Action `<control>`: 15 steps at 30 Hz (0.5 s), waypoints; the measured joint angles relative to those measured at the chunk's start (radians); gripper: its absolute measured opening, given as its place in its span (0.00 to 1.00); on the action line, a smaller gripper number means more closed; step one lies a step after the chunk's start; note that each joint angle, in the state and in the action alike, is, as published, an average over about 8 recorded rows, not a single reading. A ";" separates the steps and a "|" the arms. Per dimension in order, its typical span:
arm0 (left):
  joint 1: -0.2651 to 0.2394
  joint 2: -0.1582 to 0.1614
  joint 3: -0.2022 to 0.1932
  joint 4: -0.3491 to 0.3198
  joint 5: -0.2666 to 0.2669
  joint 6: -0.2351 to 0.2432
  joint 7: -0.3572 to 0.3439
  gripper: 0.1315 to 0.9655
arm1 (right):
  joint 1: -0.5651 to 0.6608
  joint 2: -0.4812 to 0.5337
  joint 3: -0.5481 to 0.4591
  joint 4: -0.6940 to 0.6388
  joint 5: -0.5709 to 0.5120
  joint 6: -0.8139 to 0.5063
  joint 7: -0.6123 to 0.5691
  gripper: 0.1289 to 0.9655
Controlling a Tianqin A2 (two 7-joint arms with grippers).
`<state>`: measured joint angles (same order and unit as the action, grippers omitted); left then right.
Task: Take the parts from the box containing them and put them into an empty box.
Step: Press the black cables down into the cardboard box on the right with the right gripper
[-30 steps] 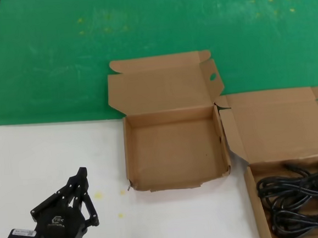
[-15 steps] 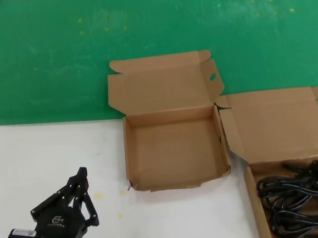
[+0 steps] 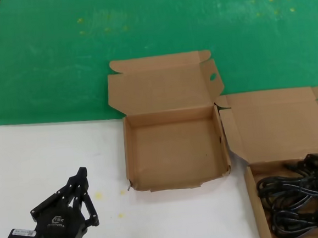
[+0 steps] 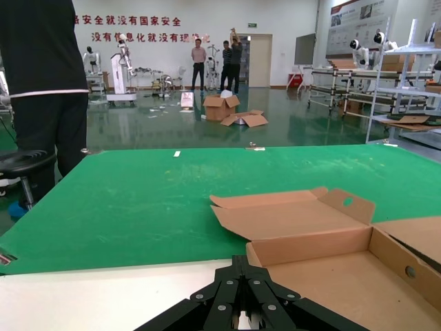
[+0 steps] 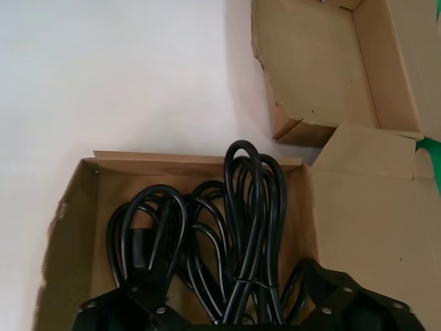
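Several coiled black power cables (image 5: pixel 234 227) lying in plain-flapped brown cardboard box (image 5: pixel 69 207) | I'm hovering right gripper (image 5: pixel 241 303) above, fingers spread, empty | limp, tangle-prone; I'm targeting bundled loop | left gripper (image 3: pixel 77 194) idling, closed.

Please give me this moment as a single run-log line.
right tool: open, above cables in parts box | left tool: parked on table | empty box: nothing inside
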<state>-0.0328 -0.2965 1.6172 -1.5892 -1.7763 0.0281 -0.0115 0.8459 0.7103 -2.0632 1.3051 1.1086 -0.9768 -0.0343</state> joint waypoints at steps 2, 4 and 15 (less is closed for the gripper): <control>0.000 0.000 0.000 0.000 0.000 0.000 0.000 0.00 | 0.007 -0.008 -0.002 -0.013 -0.002 0.003 -0.006 0.68; 0.000 0.000 0.000 0.000 0.000 0.000 0.000 0.00 | 0.012 -0.015 -0.004 -0.025 -0.002 0.007 -0.012 0.63; 0.000 0.000 0.000 0.000 0.000 0.000 0.000 0.00 | 0.040 -0.032 -0.009 -0.069 -0.005 0.006 -0.026 0.41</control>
<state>-0.0328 -0.2965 1.6172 -1.5892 -1.7763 0.0281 -0.0115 0.8855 0.6786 -2.0721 1.2358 1.1039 -0.9708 -0.0607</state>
